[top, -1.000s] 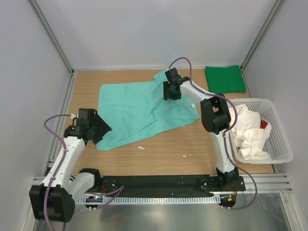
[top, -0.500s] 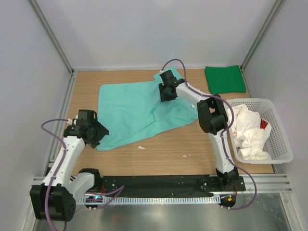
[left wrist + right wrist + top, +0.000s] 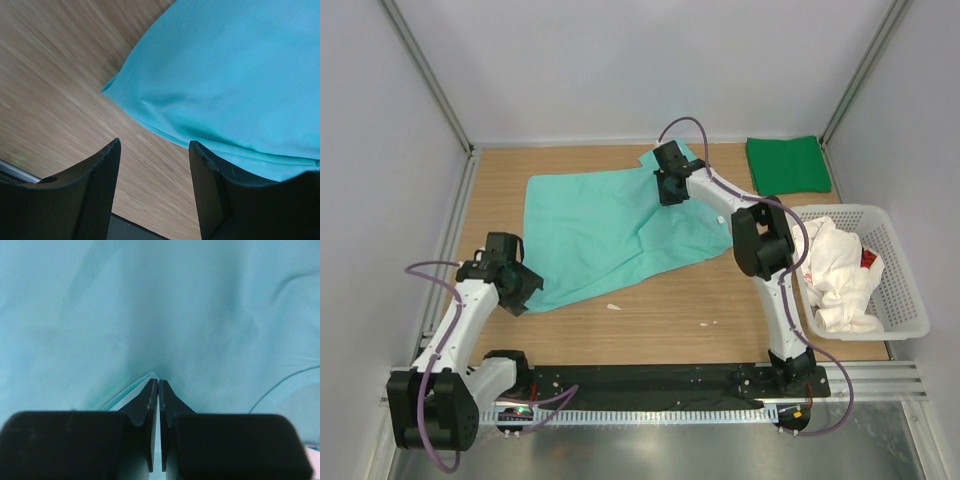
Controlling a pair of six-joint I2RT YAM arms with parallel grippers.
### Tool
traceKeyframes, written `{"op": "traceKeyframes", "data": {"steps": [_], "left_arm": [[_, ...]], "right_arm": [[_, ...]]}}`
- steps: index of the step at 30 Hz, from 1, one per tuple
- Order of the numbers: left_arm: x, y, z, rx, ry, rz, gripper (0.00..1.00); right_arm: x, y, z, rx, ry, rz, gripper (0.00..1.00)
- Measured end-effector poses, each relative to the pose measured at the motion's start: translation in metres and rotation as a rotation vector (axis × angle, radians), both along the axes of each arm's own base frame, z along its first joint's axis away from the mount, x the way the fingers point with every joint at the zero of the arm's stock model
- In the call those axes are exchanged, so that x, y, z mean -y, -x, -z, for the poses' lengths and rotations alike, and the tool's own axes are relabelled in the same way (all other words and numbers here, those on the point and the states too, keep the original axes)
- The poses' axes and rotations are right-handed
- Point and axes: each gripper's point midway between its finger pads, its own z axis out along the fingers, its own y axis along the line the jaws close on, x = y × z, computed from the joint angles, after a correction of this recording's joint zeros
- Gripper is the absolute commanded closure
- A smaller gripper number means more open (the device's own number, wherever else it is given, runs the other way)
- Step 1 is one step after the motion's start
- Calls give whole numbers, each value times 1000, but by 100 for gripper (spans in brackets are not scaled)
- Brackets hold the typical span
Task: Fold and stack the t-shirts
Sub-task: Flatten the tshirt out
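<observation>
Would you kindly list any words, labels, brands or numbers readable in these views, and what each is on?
None can be read. The teal shirt, green shirt and basket show no legible text; a red-and-black patch in the basket is too small to make out.

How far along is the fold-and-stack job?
Done: dark green shirt lies folded at the far-right corner. In hand: mint-teal shirt spread unfolded; right gripper pinched shut on a fold near its far edge, left gripper open at its near-left corner. Left: white shirt crumpled in the basket; nothing stacked.
</observation>
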Motion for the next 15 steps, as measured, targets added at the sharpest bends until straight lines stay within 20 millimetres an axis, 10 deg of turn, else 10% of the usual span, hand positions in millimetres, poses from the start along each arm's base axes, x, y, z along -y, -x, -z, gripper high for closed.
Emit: {"op": "traceKeyframes", "data": {"steps": [15], "left_arm": [[-19,19,25,-137,-32,-173,52]], "right_arm": [[46,71,-119,98,-70,112,98]]}}
